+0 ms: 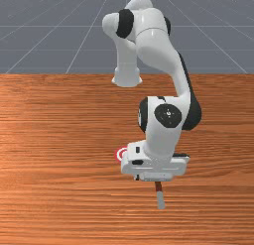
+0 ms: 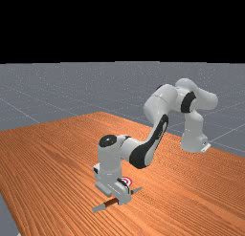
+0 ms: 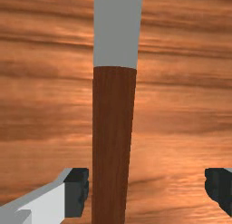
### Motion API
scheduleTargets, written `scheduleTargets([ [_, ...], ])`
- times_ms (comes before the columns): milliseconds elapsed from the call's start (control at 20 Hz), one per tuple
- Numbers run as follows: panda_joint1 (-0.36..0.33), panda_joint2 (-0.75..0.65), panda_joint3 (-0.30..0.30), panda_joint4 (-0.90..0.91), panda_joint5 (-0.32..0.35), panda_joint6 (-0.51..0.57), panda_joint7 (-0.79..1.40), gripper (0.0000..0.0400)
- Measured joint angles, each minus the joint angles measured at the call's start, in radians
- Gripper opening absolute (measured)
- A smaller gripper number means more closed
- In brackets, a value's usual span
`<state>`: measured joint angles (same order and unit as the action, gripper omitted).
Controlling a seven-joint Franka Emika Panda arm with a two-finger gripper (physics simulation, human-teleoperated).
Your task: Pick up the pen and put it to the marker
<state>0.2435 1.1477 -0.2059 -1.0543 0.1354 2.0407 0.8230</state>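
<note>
Far view: gripper low over pen

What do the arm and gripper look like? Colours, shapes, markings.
The arm has smooth, rounded white links with black sections at several joints; one round black cover carries small pale markings. The gripper has a wide white body with small dark patches, and two pale grey fingers ending in blocky, near-black pads.

Bright light falls on the wooden surface, with pale glare along its grain in the wrist view. Soft grey shading rounds the white arm; the far view's backdrop is black.
</note>
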Motion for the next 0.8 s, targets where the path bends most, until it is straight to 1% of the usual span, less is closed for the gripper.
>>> scheduleTargets([
  [50,0.003,0.001,0.001,0.002,-0.002,0.0,0.001,0.032],
  [200,0.01,0.004,0.003,0.005,-0.004,0.002,0.003,0.0206],
  [250,0.009,0.002,0.004,0.001,-0.004,0.001,0.0,0.0146],
  [300,0.006,0.001,0.003,-0.002,-0.004,-0.003,-0.003,0.0098],
  [550,0.003,-0.038,0.0,-0.029,-0.006,-0.021,-0.011,0.0092],
  [650,0.009,-0.081,0.0,-0.089,-0.013,-0.021,-0.034,0.0094],
  [800,0.019,-0.169,-0.001,-0.234,-0.031,-0.007,-0.088,0.0092],
])
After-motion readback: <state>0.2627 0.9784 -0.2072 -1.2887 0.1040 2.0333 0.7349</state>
